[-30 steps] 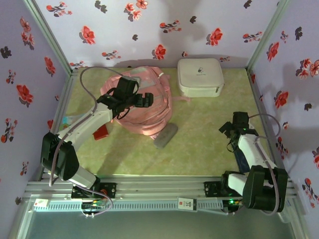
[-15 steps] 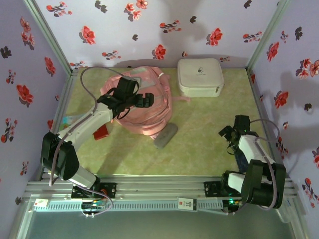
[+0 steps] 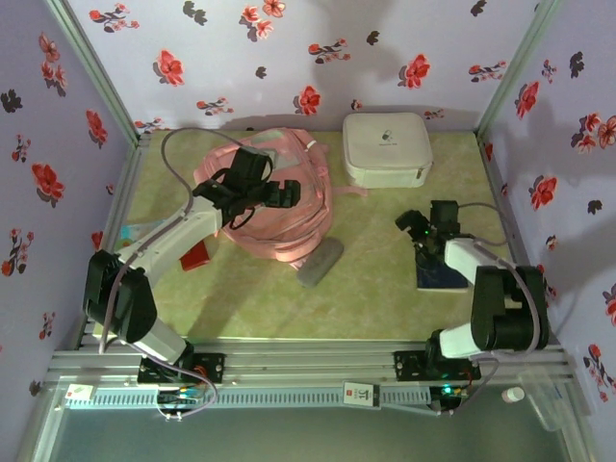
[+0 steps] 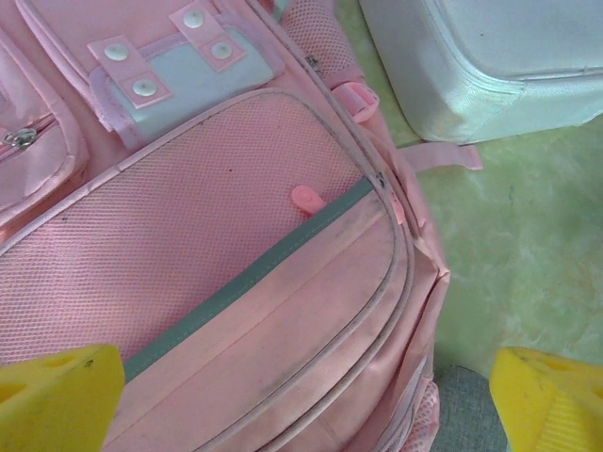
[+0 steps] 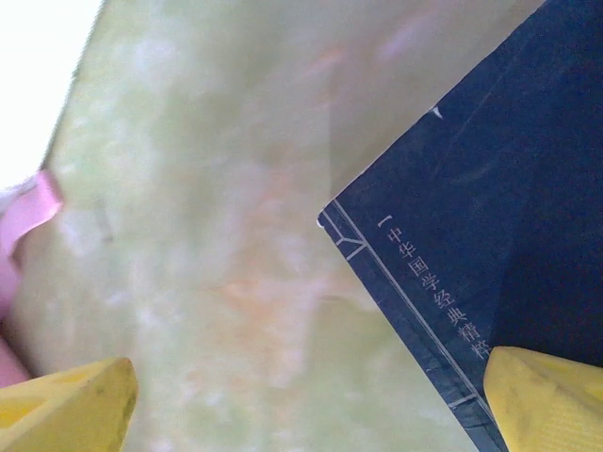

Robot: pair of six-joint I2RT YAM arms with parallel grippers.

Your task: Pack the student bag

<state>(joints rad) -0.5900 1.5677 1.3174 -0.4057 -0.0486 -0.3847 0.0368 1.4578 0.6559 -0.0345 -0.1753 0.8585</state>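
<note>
Though soft fabric, student bag [image 4: 283,358] carries mesh pocket [image 4: 170,226].

The backpack [image 3: 303,217] is pink with a grey stripe. The case [image 3: 387,146] is white, the table [image 3: 371,289] mottled green, the book [image 5: 490,217] dark blue, the walls [image 3: 289,43] lilac with red flowers.

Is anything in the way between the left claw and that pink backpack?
Nothing visible. The left gripper hangs open right above the pink backpack. Its wrist camera looks at a slant onto the mesh front pocket between the yellow fingertips, with no object in between.
</note>
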